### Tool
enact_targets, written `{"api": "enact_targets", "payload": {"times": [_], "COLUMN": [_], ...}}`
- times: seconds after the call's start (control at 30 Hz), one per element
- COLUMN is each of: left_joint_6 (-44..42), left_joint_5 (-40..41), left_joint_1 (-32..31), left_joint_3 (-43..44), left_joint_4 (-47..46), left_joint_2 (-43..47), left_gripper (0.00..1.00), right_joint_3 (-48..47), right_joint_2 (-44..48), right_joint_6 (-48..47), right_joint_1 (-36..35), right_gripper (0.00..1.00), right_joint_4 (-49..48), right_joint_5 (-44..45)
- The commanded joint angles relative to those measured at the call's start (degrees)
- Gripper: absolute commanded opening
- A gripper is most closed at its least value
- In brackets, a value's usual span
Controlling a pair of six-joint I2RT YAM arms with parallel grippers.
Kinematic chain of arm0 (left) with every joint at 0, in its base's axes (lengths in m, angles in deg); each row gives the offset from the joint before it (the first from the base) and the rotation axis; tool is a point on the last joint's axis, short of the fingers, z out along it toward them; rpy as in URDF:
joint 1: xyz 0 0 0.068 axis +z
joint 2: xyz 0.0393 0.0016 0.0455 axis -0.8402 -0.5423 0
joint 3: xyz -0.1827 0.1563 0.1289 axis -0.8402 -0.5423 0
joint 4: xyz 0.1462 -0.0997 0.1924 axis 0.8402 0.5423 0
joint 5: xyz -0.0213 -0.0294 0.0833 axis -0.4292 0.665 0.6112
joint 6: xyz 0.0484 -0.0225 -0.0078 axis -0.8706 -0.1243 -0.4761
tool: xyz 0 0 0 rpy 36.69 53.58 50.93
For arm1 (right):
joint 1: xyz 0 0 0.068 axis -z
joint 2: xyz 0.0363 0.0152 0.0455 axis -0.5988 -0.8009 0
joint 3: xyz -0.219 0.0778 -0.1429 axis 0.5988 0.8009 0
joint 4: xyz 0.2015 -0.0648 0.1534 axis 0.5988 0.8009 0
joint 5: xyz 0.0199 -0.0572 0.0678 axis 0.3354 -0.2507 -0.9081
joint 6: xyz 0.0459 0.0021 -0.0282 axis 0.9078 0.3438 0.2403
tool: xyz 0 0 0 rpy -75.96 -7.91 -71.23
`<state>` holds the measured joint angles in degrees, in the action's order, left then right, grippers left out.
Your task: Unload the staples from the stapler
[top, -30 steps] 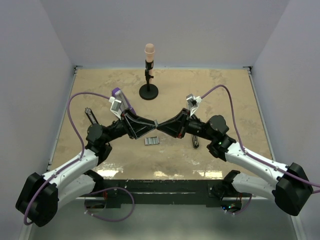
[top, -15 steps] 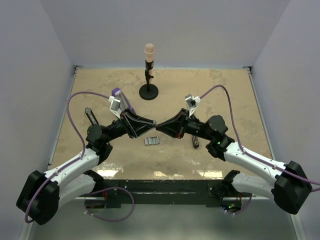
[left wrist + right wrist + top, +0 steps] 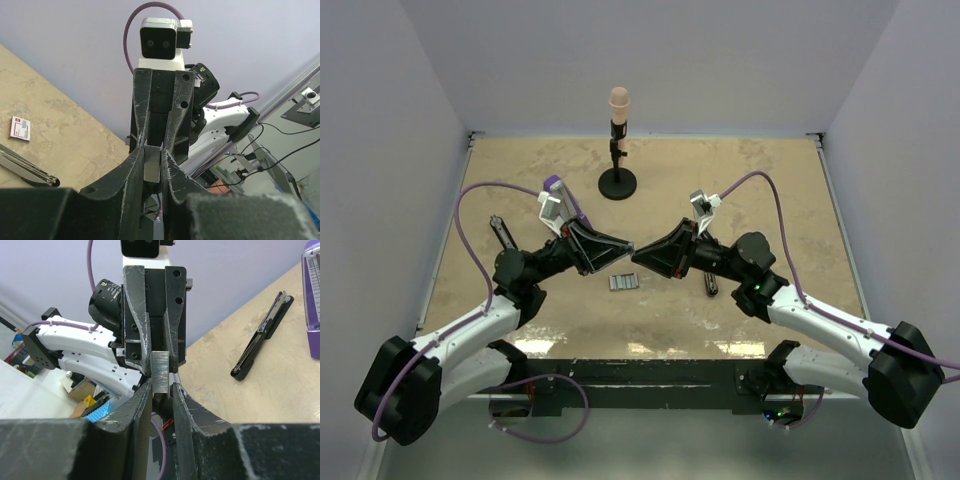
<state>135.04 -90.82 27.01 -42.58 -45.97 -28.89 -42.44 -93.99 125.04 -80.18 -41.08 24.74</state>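
Observation:
My two grippers meet tip to tip above the table's middle. A ridged silver strip of staples [image 3: 151,162] [image 3: 160,371] stands between them. My left gripper [image 3: 625,247] [image 3: 151,150] is shut on it, both fingers pressing its sides. My right gripper [image 3: 640,255] [image 3: 161,386] flanks the strip's other end, with a narrow gap on one side. More staples [image 3: 624,282] lie on the table just below the grippers. The stapler [image 3: 500,232] [image 3: 260,337], slim and black, lies on the table beyond my left arm.
A second slim bar [image 3: 710,285] [image 3: 25,170], grey metal with a black tip, lies under my right forearm beside a small pink-and-white card [image 3: 20,128]. A black stand with a peach top [image 3: 618,150] is at the back. A purple case [image 3: 312,290] sits near the stapler.
My left jaws have closed onto the strip of staples. My right jaws have parted a little. Both arms have hardly moved.

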Motion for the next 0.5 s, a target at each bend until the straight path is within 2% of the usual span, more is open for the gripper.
{"api": "enact_targets", "payload": {"times": [0.0,0.13,0.27,0.43,0.47], "left_joint_6": [0.0,-1.1,-2.5,-8.5,-9.4], "left_joint_5": [-0.3,0.1,0.6,3.5,3.6], "left_joint_1": [-0.3,-0.3,-0.3,-0.3,-0.3], "left_joint_3": [-0.4,0.0,0.3,2.0,2.5], "left_joint_4": [-5.1,-2.4,0.6,13.7,17.1], "left_joint_2": [0.0,0.5,1.1,3.4,3.6], "left_gripper": [0.22,0.20,0.20,0.20,0.20], "right_joint_3": [0.0,-0.2,-0.7,-1.1,-0.6], "right_joint_2": [0.6,1.6,3.5,7.7,9.3], "right_joint_6": [0.0,-0.9,-2.6,-5.9,-6.3], "right_joint_1": [-0.1,-0.1,0.0,-0.1,-0.1], "right_gripper": [0.29,0.34,0.48,0.61,0.67], "right_joint_4": [-2.2,-0.1,3.1,10.3,11.1], "right_joint_5": [-1.0,0.2,1.4,5.7,6.9]}}
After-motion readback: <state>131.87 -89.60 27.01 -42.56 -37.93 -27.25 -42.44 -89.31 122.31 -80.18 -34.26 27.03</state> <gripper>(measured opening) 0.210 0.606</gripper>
